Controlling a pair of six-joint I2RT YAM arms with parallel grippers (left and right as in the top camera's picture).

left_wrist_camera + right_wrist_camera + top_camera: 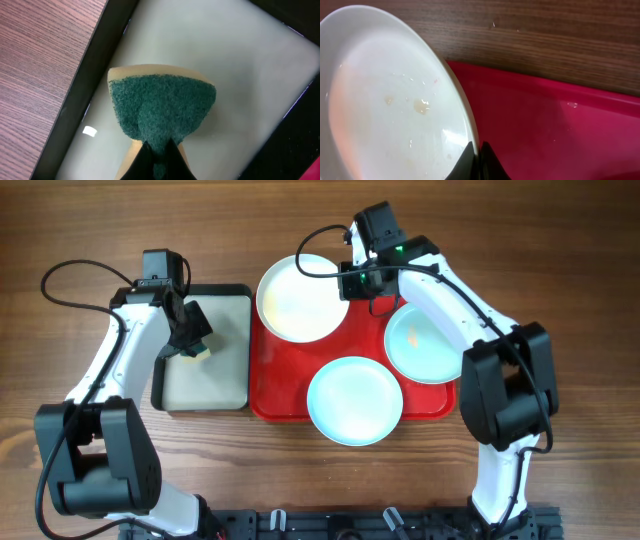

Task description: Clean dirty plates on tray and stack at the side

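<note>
left gripper: closed on the green-faced sponge, over the black-rimmed tray, left of the red tray.
right gripper: pinching the rim of the white plate, lifted above the far-left part of the red tray.
blue plates: one near-centre, one right, both on the red tray.

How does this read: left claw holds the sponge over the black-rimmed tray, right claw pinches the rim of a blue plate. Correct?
Wrong plate: the right claw pinches the rim of the white plate, as the right wrist view shows. The left claw does hold the sponge over the black-rimmed tray.
</note>
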